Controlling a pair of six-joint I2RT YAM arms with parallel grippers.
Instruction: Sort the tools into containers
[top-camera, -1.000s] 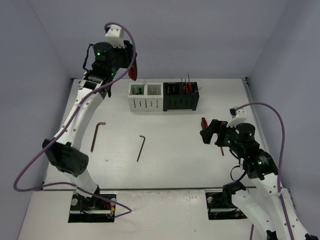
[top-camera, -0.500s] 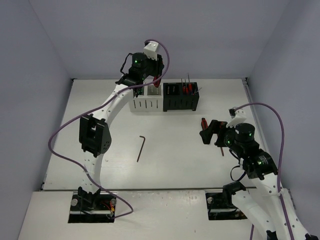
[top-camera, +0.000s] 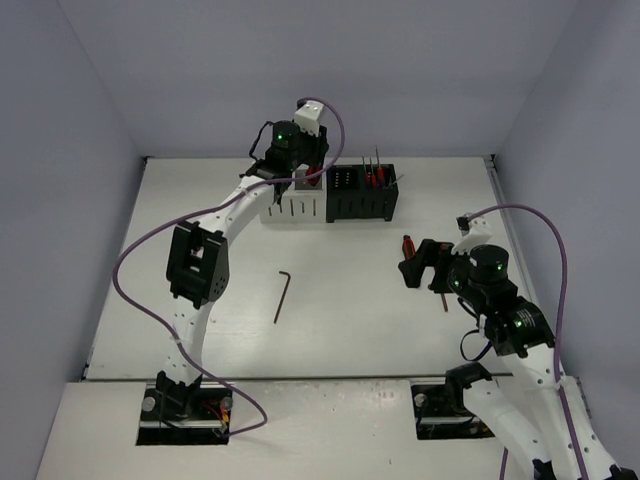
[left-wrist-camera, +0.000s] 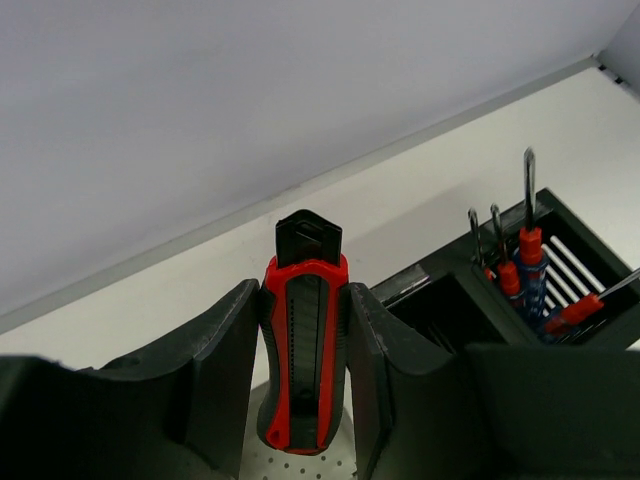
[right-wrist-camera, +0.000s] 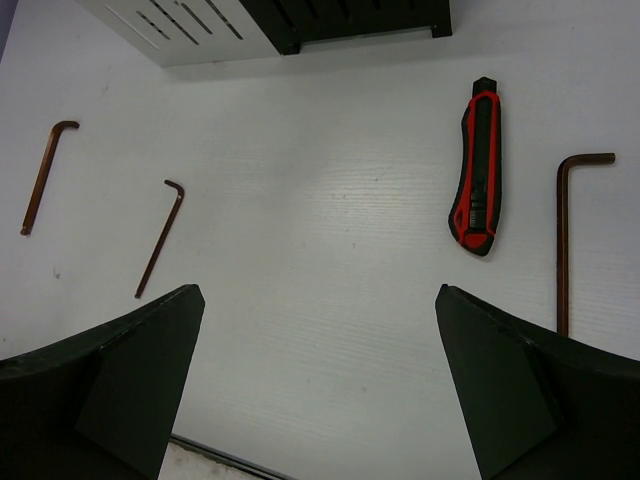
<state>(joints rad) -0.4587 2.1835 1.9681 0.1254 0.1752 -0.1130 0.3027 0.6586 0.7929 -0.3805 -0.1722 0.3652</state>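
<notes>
Two red-and-black utility knives are out, from where I stand: the held knife (left-wrist-camera: 305, 350) is clamped lengthwise between the fingers of the left gripper (top-camera: 313, 172), which hangs over the white box (top-camera: 285, 208) at its end beside the black box (top-camera: 362, 200); the other knife (right-wrist-camera: 477, 170) lies flat on the table (top-camera: 400, 330) just ahead of the right gripper (top-camera: 418, 266), whose jaws are spread wide with nothing between them. Red- and blue-handled screwdrivers (left-wrist-camera: 520, 265) stand in the black box's right compartment. Three hex keys lie loose on the table, one (right-wrist-camera: 563, 240) beside the other knife, one (top-camera: 282, 296) near the middle, one (right-wrist-camera: 40, 178) further left, all apart from the boxes
</notes>
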